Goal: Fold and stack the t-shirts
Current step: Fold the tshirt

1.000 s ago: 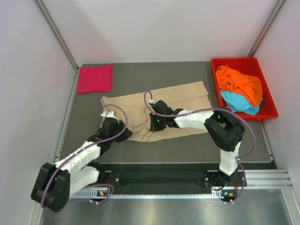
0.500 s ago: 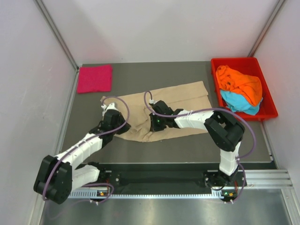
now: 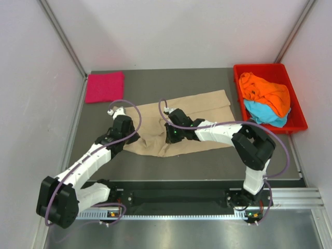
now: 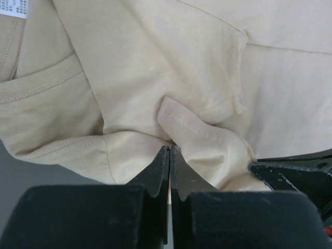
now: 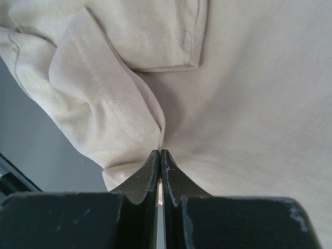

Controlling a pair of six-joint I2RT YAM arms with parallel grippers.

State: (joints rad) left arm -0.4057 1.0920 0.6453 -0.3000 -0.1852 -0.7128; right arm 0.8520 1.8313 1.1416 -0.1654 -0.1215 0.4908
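Item: beige t-shirt (image 3: 207,106). Soft plain cloth, spread across the middle of the counter (image 3: 207,155), wrinkled and bunched along its near left edge. White neck label (image 4: 13,8) at the collar; double-stitched sleeve hems show.

Left end effector (image 4: 169,150): jaws pressed together, empty, just above the beige cloth at its left part.

Right end effector (image 5: 160,153): jaws pressed together on a gathered fold near the shirt's middle, beside a sleeve hem.

Magenta t-shirt (image 3: 105,86): folded flat, far left corner of the counter, well apart from the beige one.

Orange t-shirt (image 3: 267,93): crumpled in the red tray (image 3: 298,122) at far right, lying over the light blue t-shirt (image 3: 264,113).
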